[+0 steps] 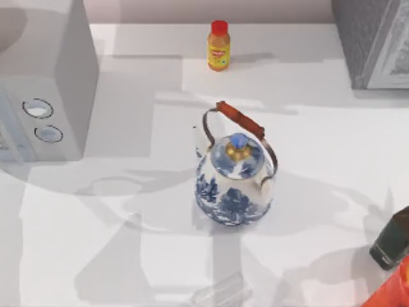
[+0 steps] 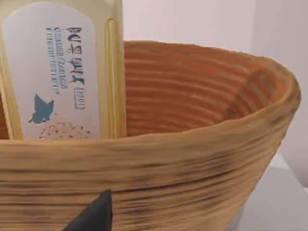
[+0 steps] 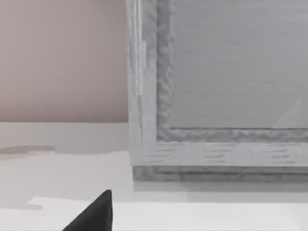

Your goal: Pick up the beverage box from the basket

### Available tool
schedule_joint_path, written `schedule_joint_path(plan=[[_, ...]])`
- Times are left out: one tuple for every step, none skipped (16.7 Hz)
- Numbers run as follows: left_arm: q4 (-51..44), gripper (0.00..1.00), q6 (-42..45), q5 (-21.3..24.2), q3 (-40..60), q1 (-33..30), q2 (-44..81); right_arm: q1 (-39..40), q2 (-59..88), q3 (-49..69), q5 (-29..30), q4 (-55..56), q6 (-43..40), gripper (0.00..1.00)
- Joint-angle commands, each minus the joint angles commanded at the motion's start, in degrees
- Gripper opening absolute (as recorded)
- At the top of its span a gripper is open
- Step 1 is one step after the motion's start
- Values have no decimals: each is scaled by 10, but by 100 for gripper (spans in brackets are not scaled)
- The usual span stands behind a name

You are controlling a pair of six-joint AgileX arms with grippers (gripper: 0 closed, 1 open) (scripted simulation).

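The top view looks down on the table (image 1: pixel 128 96) at a slant, teapot (image 1: pixel 234 182) central. The left wrist camera sits hard against the basket (image 2: pixel 144 173) wall. The right wrist camera faces the far-right grey cabinet (image 3: pixel 216 96), shared with the top view (image 1: pixel 374 41).

Bright, even light fills the white table (image 1: pixel 128 211); soft grey shadows (apparently of the arms) cross it, and the teapot (image 1: pixel 234 182) shows no glare.

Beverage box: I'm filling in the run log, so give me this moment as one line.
beverage box: upright inside basket | left arm: facing basket's outer wall | right arm: table's right edge | grasp: not yet
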Motion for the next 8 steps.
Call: schedule_joint_path(plan=[[17,100,0,16,31,15,49,0,0,0,0,0,0,100],[33,100,0,31,60,30,95,0,0,0,0,0,0,100],[48,100,1,46,88,43,139,0,0,0,0,0,0,100],[62,100,1,58,114,56,178,0,0,0,0,0,0,100],[75,100,1,70,137,67,214,0,0,0,0,0,0,100],[87,100,1,80,158,77,245,0,0,0,0,0,0,100],[97,100,1,89,175,86,271,0,0,0,0,0,0,100],[104,100,2,95,189,93,290,0,0,0,0,0,0,100]])
